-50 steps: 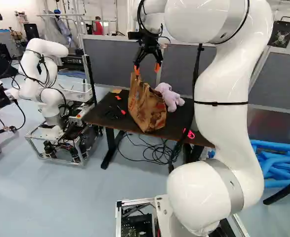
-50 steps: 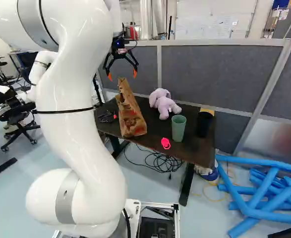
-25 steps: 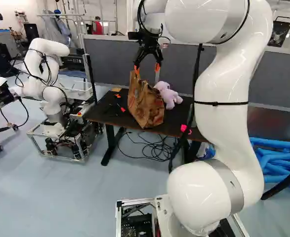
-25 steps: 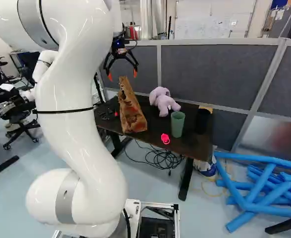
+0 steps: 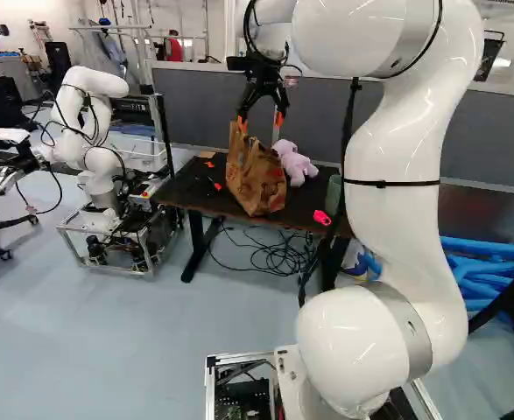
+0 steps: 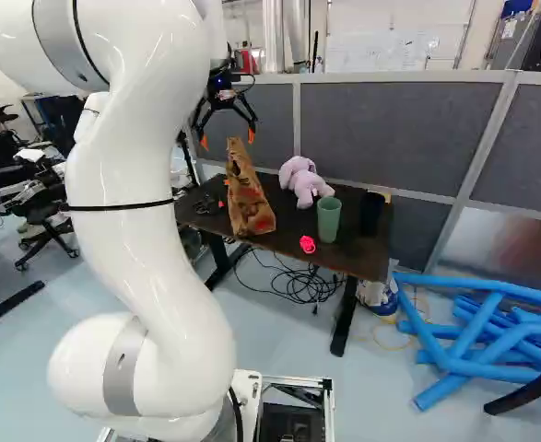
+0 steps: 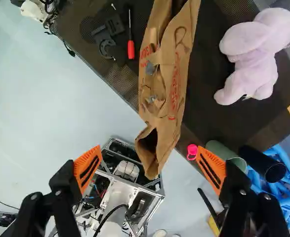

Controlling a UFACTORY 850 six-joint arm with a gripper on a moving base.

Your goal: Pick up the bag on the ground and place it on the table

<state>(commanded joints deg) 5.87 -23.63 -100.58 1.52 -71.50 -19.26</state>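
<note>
Both halves of the pincer (image 7: 148,153) stand apart. The bench (image 6: 358,258) bears the bag (image 6: 249,201) at its left, probably making grip unnecessary.

Under the gripper (image 6: 228,139), the bag (image 6: 245,198) stands on the desk (image 6: 284,226); to its left lies a screwdriver (image 7: 130,47); to the gripper's right are the plush toy (image 6: 304,180), a cup (image 6: 329,221), a tumbler (image 6: 371,214) just beside it and a small cap (image 6: 308,244) near the cup
</note>
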